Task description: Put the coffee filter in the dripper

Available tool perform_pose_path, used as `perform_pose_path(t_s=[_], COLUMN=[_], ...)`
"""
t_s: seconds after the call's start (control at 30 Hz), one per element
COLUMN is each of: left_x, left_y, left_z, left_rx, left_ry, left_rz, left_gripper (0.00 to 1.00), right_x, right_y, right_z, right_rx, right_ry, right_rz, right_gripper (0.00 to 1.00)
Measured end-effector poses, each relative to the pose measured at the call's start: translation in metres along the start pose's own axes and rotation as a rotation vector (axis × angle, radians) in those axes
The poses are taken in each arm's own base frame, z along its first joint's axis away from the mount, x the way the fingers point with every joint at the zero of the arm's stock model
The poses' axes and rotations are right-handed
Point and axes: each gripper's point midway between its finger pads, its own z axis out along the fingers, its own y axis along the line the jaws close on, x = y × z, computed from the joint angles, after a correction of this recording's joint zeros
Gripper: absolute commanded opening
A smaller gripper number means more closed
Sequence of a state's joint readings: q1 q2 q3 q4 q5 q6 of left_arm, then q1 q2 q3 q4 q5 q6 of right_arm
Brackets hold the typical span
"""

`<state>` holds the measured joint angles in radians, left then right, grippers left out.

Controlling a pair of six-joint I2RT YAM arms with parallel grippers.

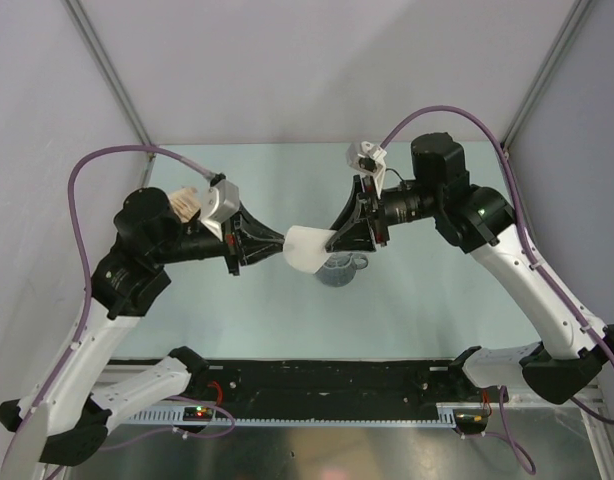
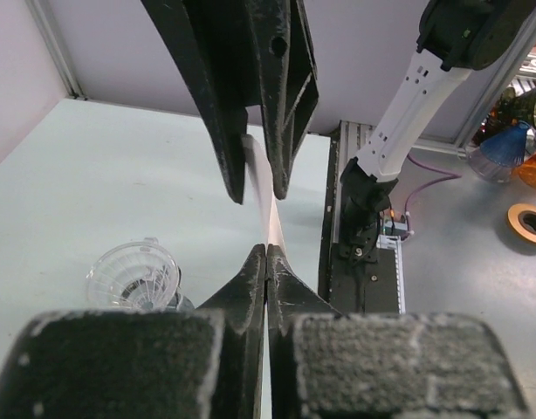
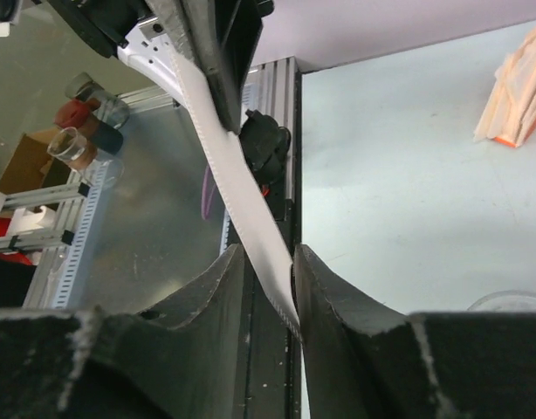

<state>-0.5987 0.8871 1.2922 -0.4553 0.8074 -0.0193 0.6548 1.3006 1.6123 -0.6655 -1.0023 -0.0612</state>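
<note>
Pale green table [image 1: 237, 320], enclosed by grey walls [image 1: 287, 60]. The coffee filter [image 1: 307, 250] is clamped edge-on by the left gripper [image 1: 283, 243] and held aloft high above the dripper [image 1: 342, 270]. The right gripper [image 1: 336, 238] is seen narrowly parted around the filter's far edge. Not yet seated; insertion into the dripper is left.

Pale green worktop [image 1: 287, 180], grey walls [image 1: 287, 60] round it. Tan flat stack [image 1: 186, 203] on left side of worktop, orange bit at its base (seen fr. right wrist view). Black rail [image 1: 327, 382] along near edge. Off worktop: blue funnel [image 2: 499, 150], tape roll [image 2: 528, 222], cardboard box [image 3: 24, 161], few small jars [image 3: 69, 144] (contents unclear).
</note>
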Motion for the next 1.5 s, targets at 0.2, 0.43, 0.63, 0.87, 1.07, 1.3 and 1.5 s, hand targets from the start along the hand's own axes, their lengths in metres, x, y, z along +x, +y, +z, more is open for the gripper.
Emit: perform_pose_path(t_s=[0.2, 0.43, 0.63, 0.87, 1.07, 1.3, 1.5], left_x=[-0.005, -0.006, -0.004, 0.003, 0.005, 0.008, 0.008], left_y=[0.004, 0.008, 0.008, 0.015, 0.016, 0.017, 0.022], left_z=[0.003, 0.007, 0.011, 0.018, 0.020, 0.029, 0.037], left_rx=[-0.005, -0.002, 0.016, 0.019, 0.022, 0.049, 0.054], left_ry=[-0.017, -0.022, -0.017, 0.006, 0.009, 0.019, 0.014], left_rz=[-0.037, -0.055, -0.060, -0.093, -0.096, -0.105, -0.130], left_gripper=[0.03, 0.51, 0.56, 0.44, 0.51, 0.55, 0.49], right_x=[-0.003, -0.007, -0.005, -0.004, -0.005, -0.010, -0.009], right_y=[0.010, 0.015, 0.010, 0.011, 0.012, 0.014, 0.017], right_z=[0.000, 0.001, 0.004, 0.007, 0.007, 0.008, 0.009], right_rx=[-0.050, -0.066, -0.058, -0.068, -0.079, -0.096, -0.106], right_ry=[-0.010, -0.019, -0.012, -0.008, -0.010, -0.025, -0.024], right_rz=[0.033, 0.060, 0.077, 0.075, 0.065, 0.047, 0.024], right_gripper=[0.04, 0.00, 0.00, 0.00, 0.00, 0.00, 0.00])
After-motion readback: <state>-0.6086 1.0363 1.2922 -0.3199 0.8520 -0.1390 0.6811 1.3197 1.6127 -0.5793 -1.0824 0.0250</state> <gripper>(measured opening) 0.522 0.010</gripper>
